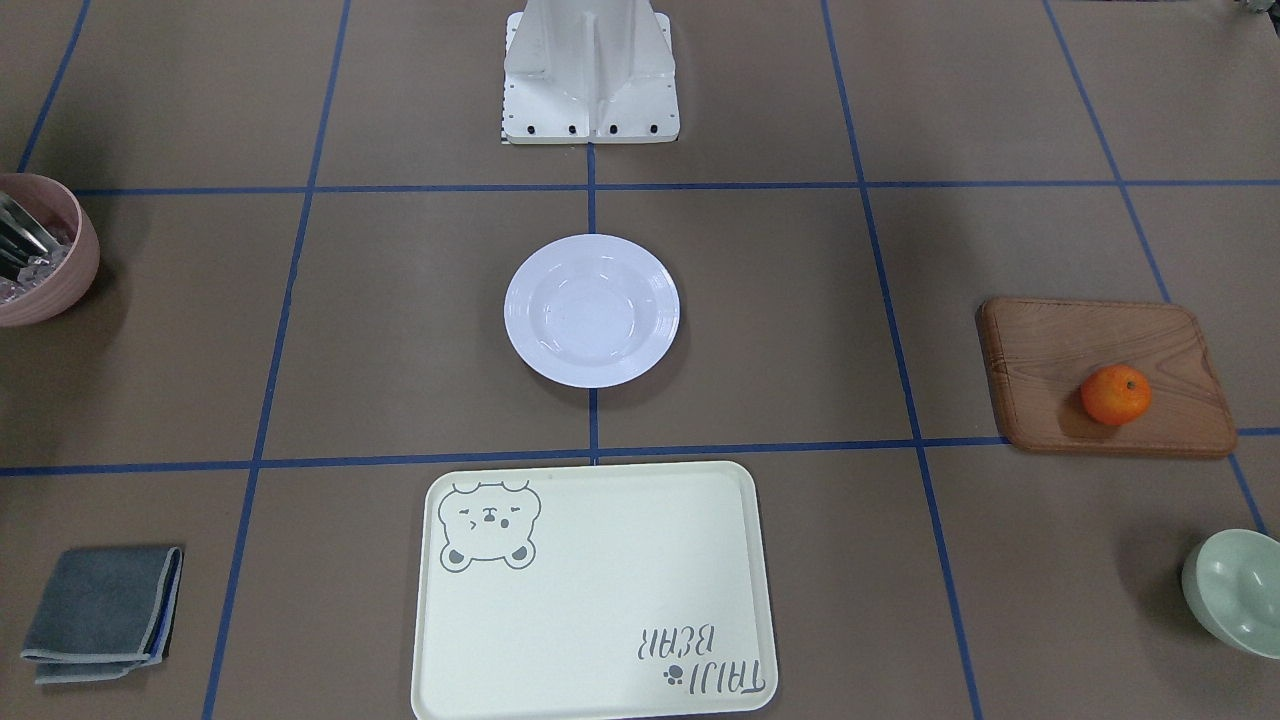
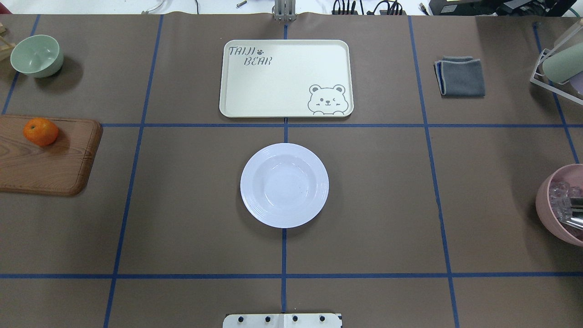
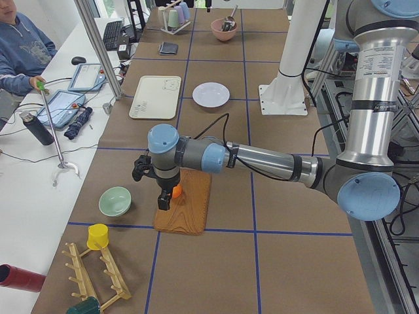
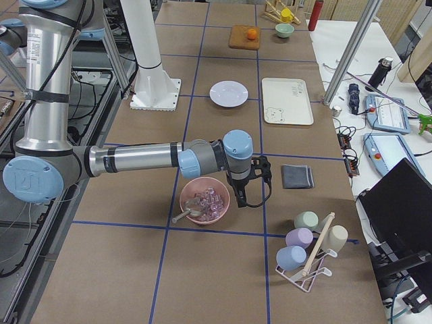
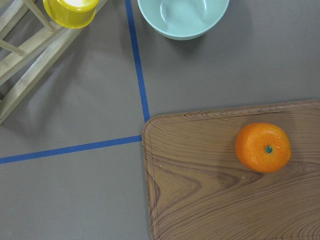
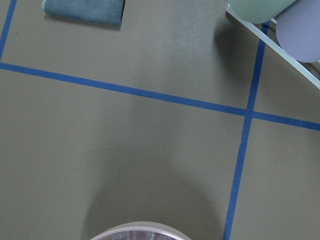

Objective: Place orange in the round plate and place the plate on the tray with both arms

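Overhead exterior: orange (image 2: 41,131) on wooden board (image 2: 54,168), far left, near board's far edge. Round plate (image 2: 249,185) at table centre, well apart from orange. Tray (image 2: 282,77) beyond plate, near, not touching. Exterior left: left gripper (image 3: 163,197) over board, near orange (released). Exterior right: right gripper (image 4: 241,194) beside pink bowl (image 4: 183,196); likewise released.

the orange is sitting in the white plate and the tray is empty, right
No: the orange lies on the wooden board, not in the white plate; the overhead exterior view shows it. The tray is indeed empty.
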